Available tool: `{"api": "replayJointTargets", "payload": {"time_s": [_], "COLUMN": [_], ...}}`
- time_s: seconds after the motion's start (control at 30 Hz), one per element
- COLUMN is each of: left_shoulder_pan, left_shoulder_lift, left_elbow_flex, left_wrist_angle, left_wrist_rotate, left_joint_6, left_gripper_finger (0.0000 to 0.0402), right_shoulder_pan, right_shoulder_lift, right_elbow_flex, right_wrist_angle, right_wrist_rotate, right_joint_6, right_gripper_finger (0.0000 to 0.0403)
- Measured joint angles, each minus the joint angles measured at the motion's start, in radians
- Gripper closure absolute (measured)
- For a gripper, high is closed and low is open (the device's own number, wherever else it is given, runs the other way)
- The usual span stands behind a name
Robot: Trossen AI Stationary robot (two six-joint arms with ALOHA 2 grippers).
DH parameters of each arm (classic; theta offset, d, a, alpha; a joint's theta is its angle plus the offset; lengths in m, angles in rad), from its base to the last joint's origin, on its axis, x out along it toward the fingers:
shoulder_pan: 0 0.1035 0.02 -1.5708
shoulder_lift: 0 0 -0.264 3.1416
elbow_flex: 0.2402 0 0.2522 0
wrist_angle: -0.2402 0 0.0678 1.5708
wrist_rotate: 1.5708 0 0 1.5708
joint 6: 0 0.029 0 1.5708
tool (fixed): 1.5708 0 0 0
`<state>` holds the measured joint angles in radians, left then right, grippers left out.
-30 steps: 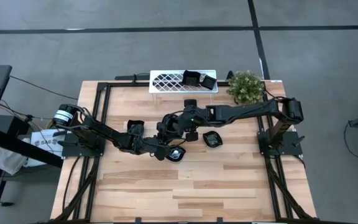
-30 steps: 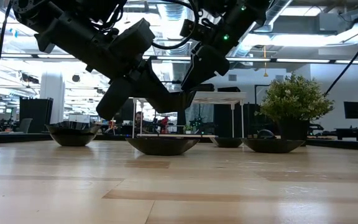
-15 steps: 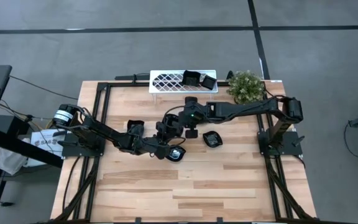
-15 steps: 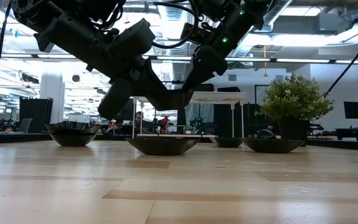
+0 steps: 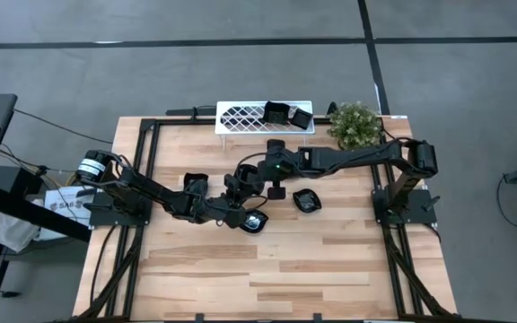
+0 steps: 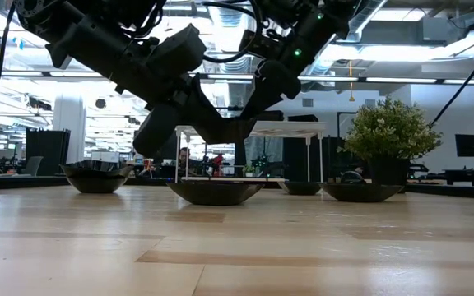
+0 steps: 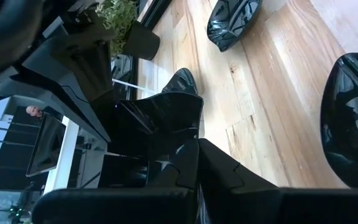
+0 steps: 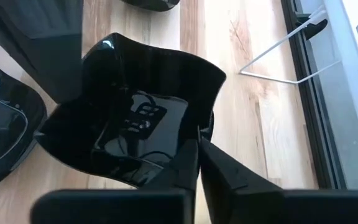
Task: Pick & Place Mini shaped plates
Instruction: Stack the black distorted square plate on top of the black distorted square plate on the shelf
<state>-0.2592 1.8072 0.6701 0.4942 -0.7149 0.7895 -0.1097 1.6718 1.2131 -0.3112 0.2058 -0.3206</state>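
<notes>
The right gripper (image 5: 243,182) hangs above the middle of the table (image 5: 330,260) with its fingers pinched on the rim of a lobed mini plate (image 8: 135,115); the right wrist view shows the dish clamped at one edge and tipped, clear of the wood. The left gripper (image 5: 237,213) sits just beside it, and its fingers look nearly closed in the left wrist view — whether they grip the same plate's rim or merely touch it I cannot tell, since the two grippers overlap in every view.

The other plates are spread about: one (image 5: 256,222) on the table right under the left gripper, one (image 5: 306,200) further to the right, one (image 5: 195,182) to the left beside the left arm, and two (image 5: 285,115) already on the white rack (image 5: 240,117) at the far edge, near the potted plant (image 5: 355,125).

The risks are plain enough; an edge-only grip on glossy ware could slip and let the dish swing or drop onto the plate below. If both grippers hold it, pulling apart out of step could wrench it loose — and the arms themselves are close enough to collide.
</notes>
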Motion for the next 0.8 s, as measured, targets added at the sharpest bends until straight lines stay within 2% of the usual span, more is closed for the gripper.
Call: {"api": "replayJointTargets", "payload": {"time_s": [0.43, 0.8], "left_shoulder_pan": [0.0, 0.0], "left_shoulder_lift": [0.0, 0.0], "left_elbow_flex": [0.0, 0.0], "left_wrist_angle": [0.009, 0.025], "left_wrist_rotate": [0.0, 0.001], "left_joint_6": [-0.009, -0.088], "left_gripper_finger": [0.0393, 0.0376], "right_shoulder_pan": [0.0, 0.004], "right_shoulder_lift": [0.0, 0.0], "right_elbow_flex": [0.004, 0.102], "right_wrist_angle": [-0.006, -0.106], "right_wrist_rotate": [0.001, 0.005], "right_joint_6": [-0.003, -0.003], "right_gripper_finger": [0.0401, 0.0402]}}
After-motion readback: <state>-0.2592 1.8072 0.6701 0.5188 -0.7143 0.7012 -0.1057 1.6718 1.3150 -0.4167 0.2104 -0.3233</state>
